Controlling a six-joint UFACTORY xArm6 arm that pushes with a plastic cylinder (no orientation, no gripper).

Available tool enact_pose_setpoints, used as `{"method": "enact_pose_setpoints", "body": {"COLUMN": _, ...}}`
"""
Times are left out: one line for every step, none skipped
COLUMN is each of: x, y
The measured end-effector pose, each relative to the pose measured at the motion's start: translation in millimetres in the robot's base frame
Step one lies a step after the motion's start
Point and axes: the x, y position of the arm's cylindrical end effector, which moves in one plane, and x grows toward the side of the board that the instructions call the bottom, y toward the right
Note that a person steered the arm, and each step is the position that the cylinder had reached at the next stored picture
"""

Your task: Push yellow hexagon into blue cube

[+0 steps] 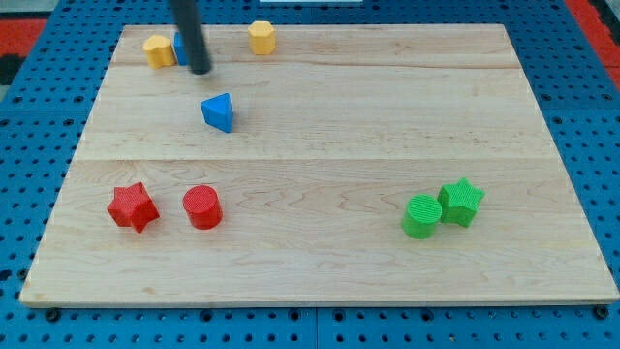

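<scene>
One dark rod carries nothing, and my tip (200, 70) sweeps fast just over the board in front of the blue cube (180, 48), which it largely hides. Just to the view's left of that cube, apparently touching, sits a yellow block (159, 49); the yellow hexagon (262, 37) lies apart on the cube's right. Judging by looks, the hexagon is light, rigid and slides easily, so push squarely on its far right face.

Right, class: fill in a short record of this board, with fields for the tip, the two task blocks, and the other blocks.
tip: my tip at the view's top left, in front of the blue cube
blue cube: mostly hidden behind the rod, beside a yellow block
yellow hexagon: to the tip's right, apart
others: blue triangular block; red star; red cylinder; green cylinder touching green star
</scene>
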Motion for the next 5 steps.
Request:
{"method": "enact_pose_setpoints", "body": {"x": -38.5, "y": 83.8}}
{"method": "enact_pose_setpoints", "body": {"x": -63.3, "y": 67.3}}
{"method": "enact_pose_setpoints", "body": {"x": -57.3, "y": -11.2}}
{"method": "enact_pose_setpoints", "body": {"x": -49.0, "y": -13.3}}
{"method": "enact_pose_setpoints", "body": {"x": -21.7, "y": 101.9}}
